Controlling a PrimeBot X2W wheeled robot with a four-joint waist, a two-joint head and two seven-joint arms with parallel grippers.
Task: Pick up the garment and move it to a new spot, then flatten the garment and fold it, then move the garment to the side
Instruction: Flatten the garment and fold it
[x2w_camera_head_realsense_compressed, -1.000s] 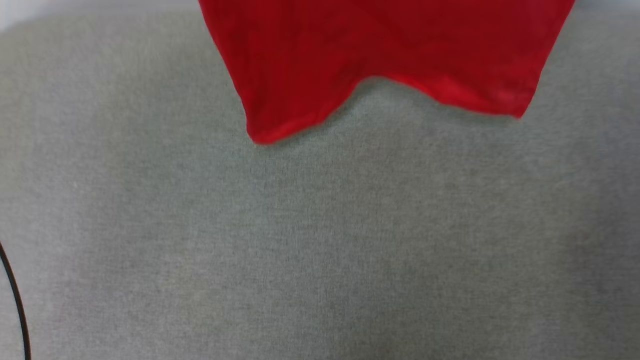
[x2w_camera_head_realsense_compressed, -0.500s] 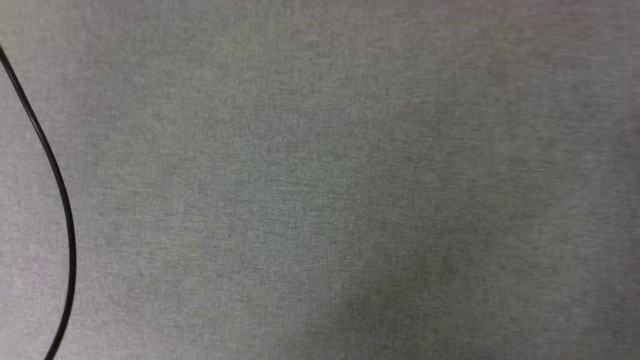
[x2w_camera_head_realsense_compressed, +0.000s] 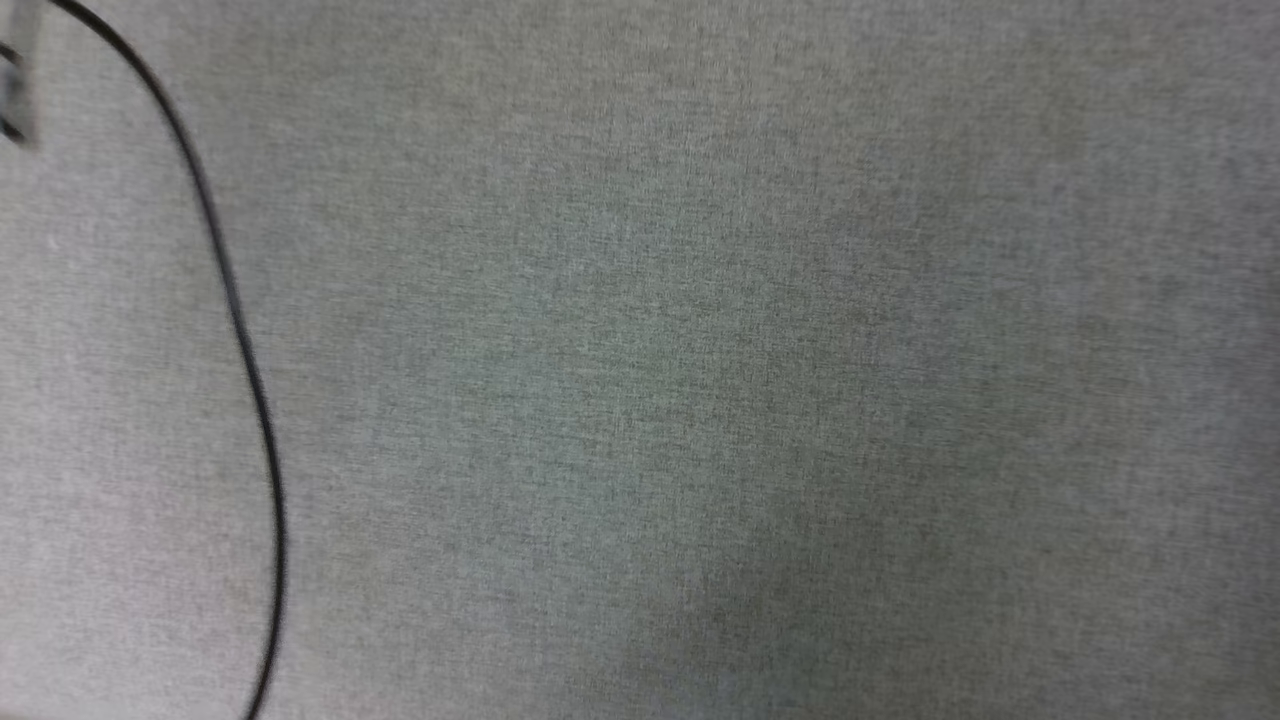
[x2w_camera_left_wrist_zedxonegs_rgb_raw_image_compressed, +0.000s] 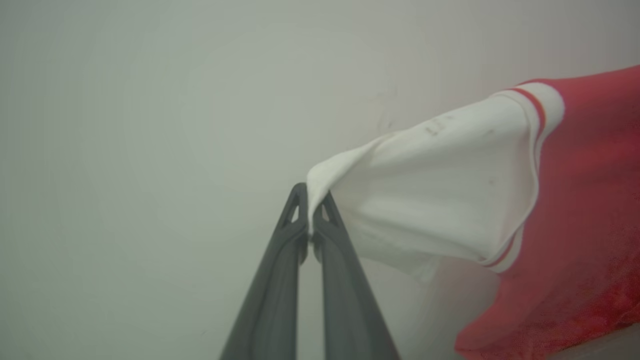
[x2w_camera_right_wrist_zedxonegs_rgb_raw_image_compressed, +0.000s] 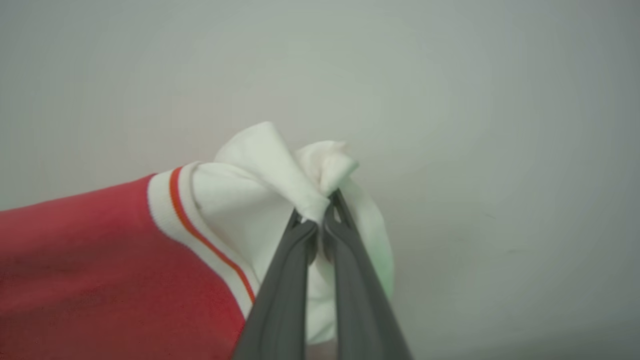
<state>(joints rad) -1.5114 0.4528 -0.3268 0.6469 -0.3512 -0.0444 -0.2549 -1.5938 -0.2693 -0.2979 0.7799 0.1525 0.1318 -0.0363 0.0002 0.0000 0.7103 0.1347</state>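
left wrist view: clamped on a white sleeve (x2w_camera_left_wrist_zedxonegs_rgb_raw_image_compressed: 440, 200) with left gripper (x2w_camera_left_wrist_zedxonegs_rgb_raw_image_compressed: 311, 200), same with right gripper (x2w_camera_right_wrist_zedxonegs_rgb_raw_image_compressed: 321, 212); mid-carry with the shirt (x2w_camera_left_wrist_zedxonegs_rgb_raw_image_compressed: 585, 200). next, likely: lowering onto grey cloth (x2w_camera_head_realsense_compressed: 700, 360), spreading flat.

In the head view, a cable (x2w_camera_head_realsense_compressed: 243, 330) hangs above the cloth surface (x2w_camera_head_realsense_compressed: 720, 380) along its left side, running from the upper left corner down to the bottom edge. In the left wrist view, the left gripper (x2w_camera_left_wrist_zedxonegs_rgb_raw_image_compressed: 310, 197) is closed on the sleeve tip (x2w_camera_left_wrist_zedxonegs_rgb_raw_image_compressed: 325, 175) of the garment (x2w_camera_left_wrist_zedxonegs_rgb_raw_image_compressed: 585, 200), whose body extends to the right of the fingers. In the right wrist view, the right gripper (x2w_camera_right_wrist_zedxonegs_rgb_raw_image_compressed: 322, 212) is pinched on a bunched sleeve (x2w_camera_right_wrist_zedxonegs_rgb_raw_image_compressed: 260, 170), with the body extending left.
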